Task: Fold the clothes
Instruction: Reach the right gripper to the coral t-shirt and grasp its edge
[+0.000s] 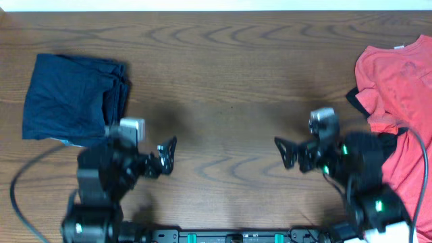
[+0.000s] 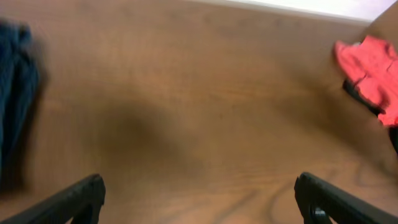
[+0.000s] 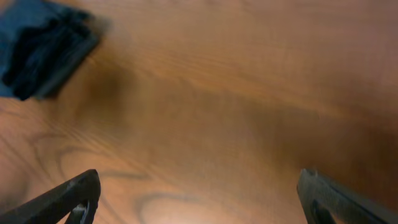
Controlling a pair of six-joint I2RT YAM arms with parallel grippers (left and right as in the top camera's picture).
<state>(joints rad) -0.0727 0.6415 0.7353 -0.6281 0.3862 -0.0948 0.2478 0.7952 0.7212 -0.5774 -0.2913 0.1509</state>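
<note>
1. I see the coral-red T-shirt (image 1: 398, 81) at the far right edge of the overhead frame. It lies loose and rumpled on the desk (image 1: 223, 61), and part of it runs out of the picture.
2. A black garment (image 1: 356, 100) peeks out from under the T-shirt's left edge at mid-right of the frame. Only two small dark patches show.
3. The navy garment (image 1: 67, 98) sits at the upper left of the overhead frame, well apart from the other two. It is gathered into a roughly square bundle with layered edges along its right side.
4. The bare wood between the piles fills the middle of the frame.
5. My left gripper (image 1: 167, 155) is at lower left of centre, just below and right of the navy bundle. Its jaws stand wide apart with nothing between them, and its wrist view shows only wood between the two dark tips.
6. My right gripper (image 1: 283, 153) is at lower right of centre and points toward the middle. Its jaws are also spread wide and empty over bare wood.
7. The right arm's body lies across the lower left part of the T-shirt in the overhead view. I cannot tell whether it touches the cloth.
</note>
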